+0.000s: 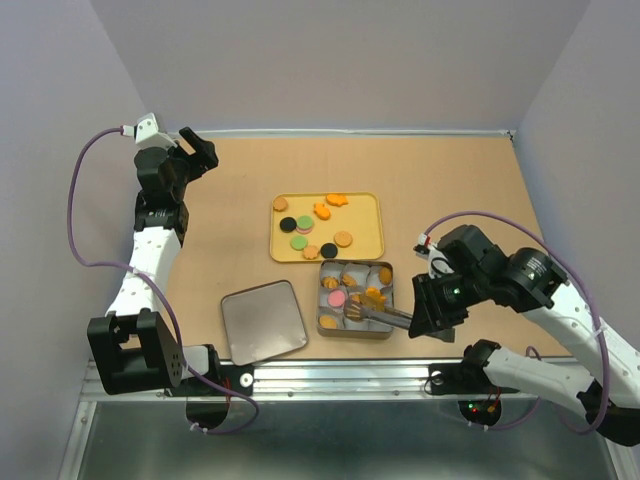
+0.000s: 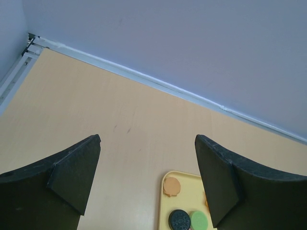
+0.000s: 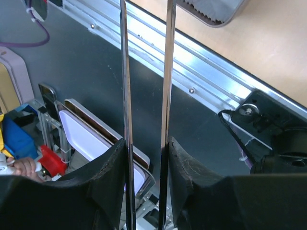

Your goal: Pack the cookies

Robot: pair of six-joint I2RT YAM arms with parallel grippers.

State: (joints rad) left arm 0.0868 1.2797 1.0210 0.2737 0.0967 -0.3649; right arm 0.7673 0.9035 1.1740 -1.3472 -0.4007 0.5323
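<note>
Several cookies (image 1: pixel 305 221) in tan, black, green, pink and orange star shapes lie on a yellow tray (image 1: pixel 372 215). More sit in paper cups inside a metal tin (image 1: pixel 384 334), among them a pink disc (image 1: pixel 337 298) and an orange star (image 1: pixel 374 296). My right gripper (image 1: pixel 415 322) is shut on metal tongs (image 1: pixel 378 316), whose tips reach into the tin's middle; what the tips hold is unclear. In the right wrist view the tongs' two arms (image 3: pixel 125 96) run up between my gripper (image 3: pixel 146 153). My left gripper (image 1: pixel 200 150) is open and empty, raised at the far left.
The tin's lid (image 1: pixel 263 320) lies left of the tin near the front edge. The left wrist view shows the tray corner (image 2: pixel 165 206) with a tan (image 2: pixel 171 186), a black (image 2: pixel 180 219) and a green cookie (image 2: pixel 199 220). Walls enclose the table.
</note>
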